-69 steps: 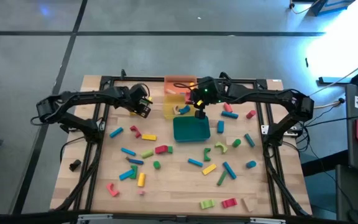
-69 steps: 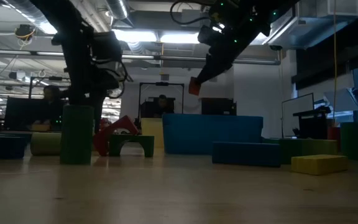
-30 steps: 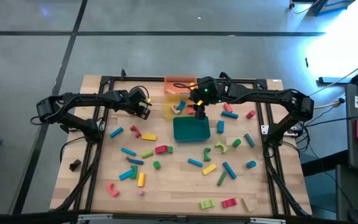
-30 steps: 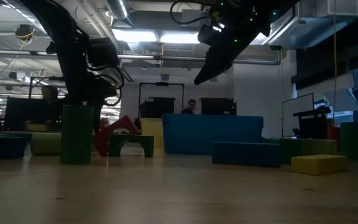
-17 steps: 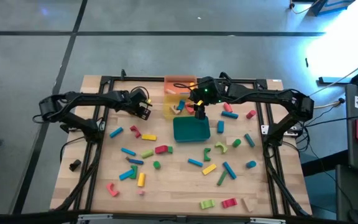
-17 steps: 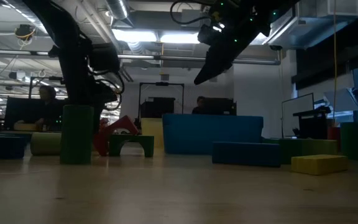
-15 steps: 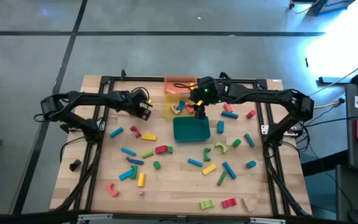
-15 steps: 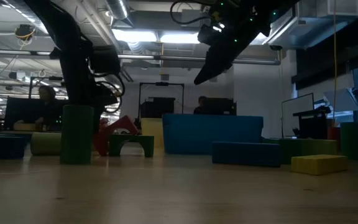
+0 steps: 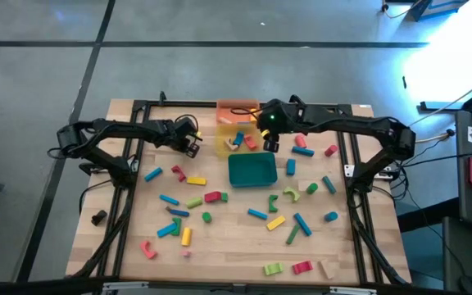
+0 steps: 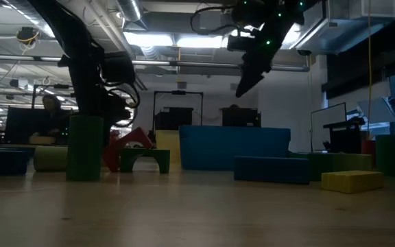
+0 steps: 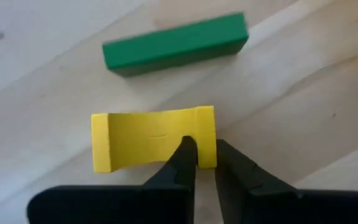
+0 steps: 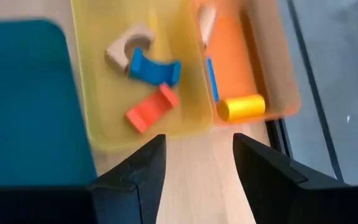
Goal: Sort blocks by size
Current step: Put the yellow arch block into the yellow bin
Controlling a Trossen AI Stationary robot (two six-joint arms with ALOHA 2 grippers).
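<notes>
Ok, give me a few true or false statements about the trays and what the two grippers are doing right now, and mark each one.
1. The left gripper is shut on the yellow block. True.
2. The right gripper holds a red block. False: its fingers are open and empty.
3. The yellow tray holds a red block, a blue arch and a tan arch. True.
4. The teal tray is packed with blocks. False: no blocks show in it.
5. A yellow cylinder lies in the orange tray. True.
6. A green bar lies stacked on the yellow block. False: it lies apart on the table.
</notes>
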